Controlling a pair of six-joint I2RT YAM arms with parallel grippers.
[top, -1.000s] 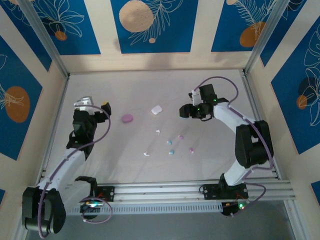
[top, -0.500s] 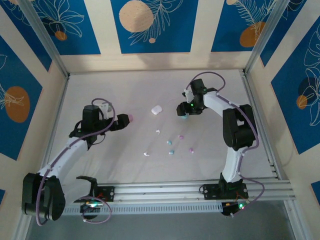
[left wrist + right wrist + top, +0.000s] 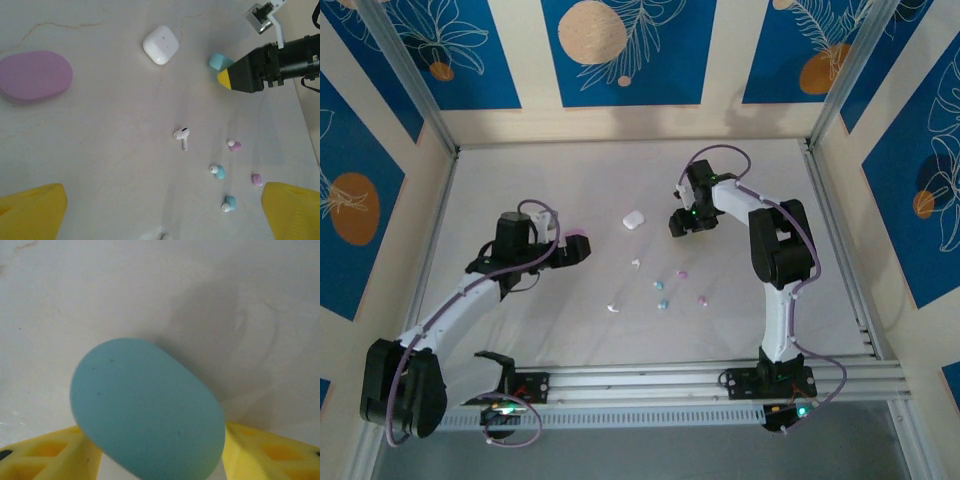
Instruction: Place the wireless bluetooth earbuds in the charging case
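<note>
Here the right gripper (image 3: 160,455) has the teal case (image 3: 145,415) between its still-open yellow fingers (image 3: 272,452), just right of the white case. The left gripper (image 3: 578,248) hangs spread wide by the pink case (image 3: 35,76) on the left. The earbuds (image 3: 182,136) lie loose mid-table, nearer than the white case (image 3: 160,44).

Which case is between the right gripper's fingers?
The teal case, between the right gripper's still-open yellow fingers; the pink case and white case lie free on the table.
</note>
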